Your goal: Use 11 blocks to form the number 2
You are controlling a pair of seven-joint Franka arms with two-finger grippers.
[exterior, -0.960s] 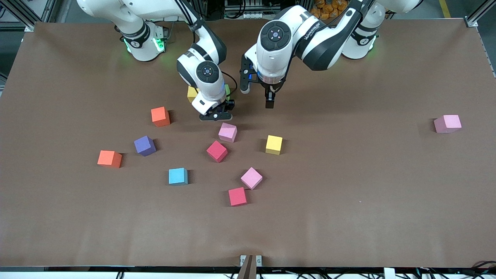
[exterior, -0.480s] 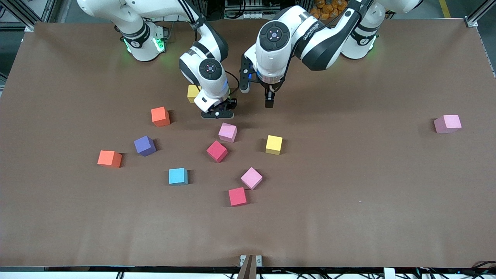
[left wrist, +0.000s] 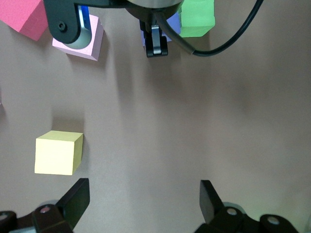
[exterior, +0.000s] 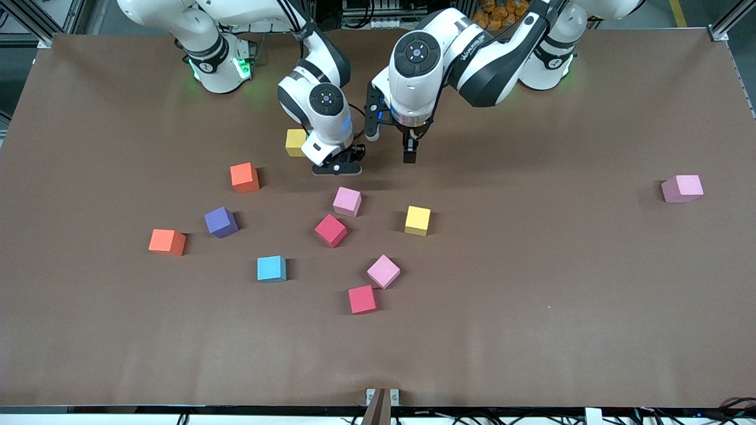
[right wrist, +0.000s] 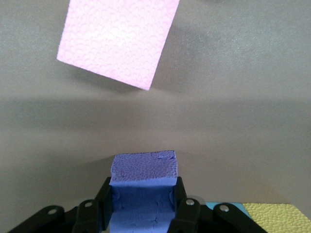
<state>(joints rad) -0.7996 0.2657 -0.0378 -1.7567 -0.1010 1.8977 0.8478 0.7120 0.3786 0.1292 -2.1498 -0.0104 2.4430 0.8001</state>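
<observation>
My right gripper (exterior: 336, 170) is shut on a blue-violet block (right wrist: 143, 187), low over the table beside a yellow block (exterior: 295, 142) and a green block (left wrist: 197, 17). A pink block (exterior: 346, 201) lies just nearer the front camera than it. My left gripper (exterior: 391, 146) hangs open and empty beside the right one, over bare table; its wrist view shows another yellow block (left wrist: 58, 152) by one finger (left wrist: 77, 199). Red (exterior: 331, 230), pink (exterior: 383, 271), blue (exterior: 271, 268), purple (exterior: 221, 222) and orange (exterior: 167, 242) blocks lie scattered. No number 2 shape shows.
A lone pink block (exterior: 682, 188) sits toward the left arm's end of the brown table (exterior: 531, 324). An orange-red block (exterior: 244, 177) and a red block (exterior: 361, 299) lie loose among the others. The two wrists stand close together.
My right gripper has slid a little toward the left arm's end with the blue-violet block, uncovering more of the yellow block. The left gripper has barely moved.
</observation>
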